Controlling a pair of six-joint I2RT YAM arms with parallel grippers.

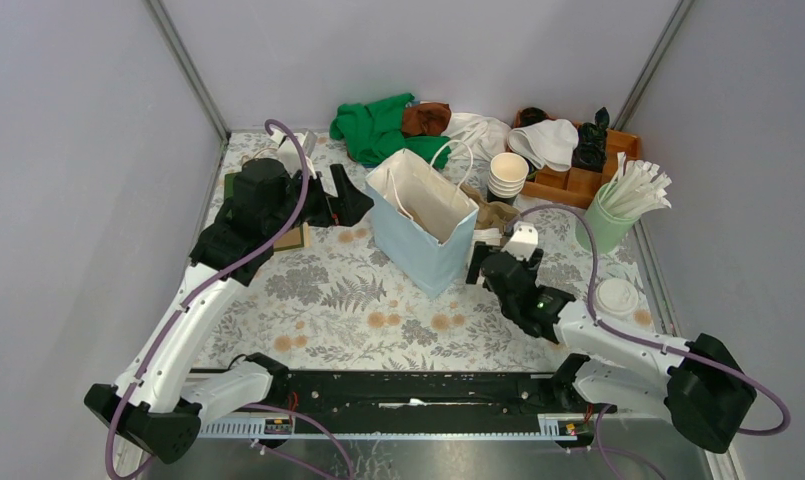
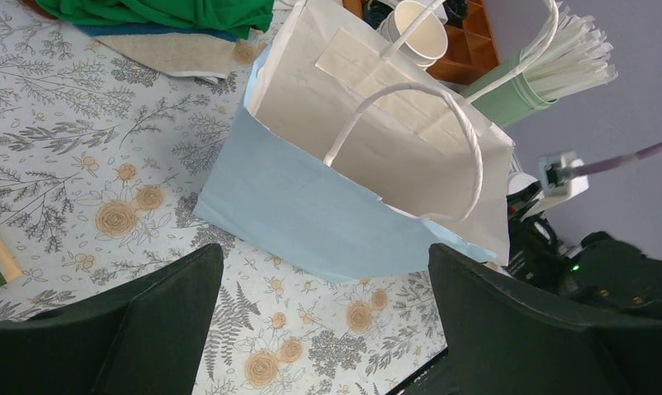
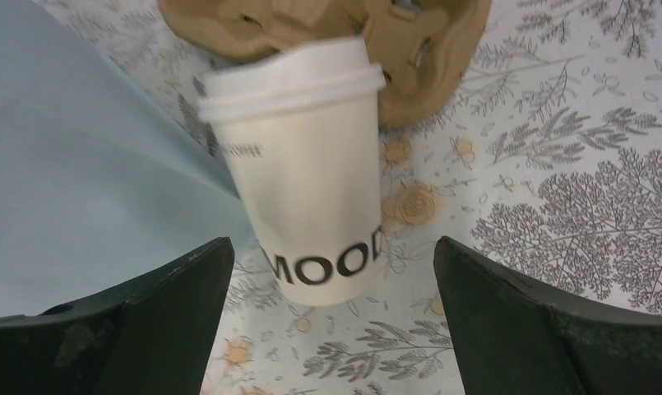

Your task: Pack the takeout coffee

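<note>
Takeout coffee (image 3: 298, 164) sits on the worktop just beside the blue bag (image 3: 81, 148), between the spread fingers of the right gripper (image 3: 331, 255), untouched. An off-centre close could tip it against the bag or pop its lid. The left gripper (image 2: 325, 251) is spread too, empty, facing the bag.

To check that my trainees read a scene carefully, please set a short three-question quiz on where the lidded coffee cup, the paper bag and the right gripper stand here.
1. What lies just behind the lidded coffee cup in the right wrist view?
2. True or false: the cup is already inside the blue paper bag.
3. The right gripper is: A) shut on the cup; B) open, with a finger on either side of the cup; C) shut, with nothing in it.
Key: 1. The brown pulp cup tray. 2. False: it is outside, beside the bag. 3. B.
</note>
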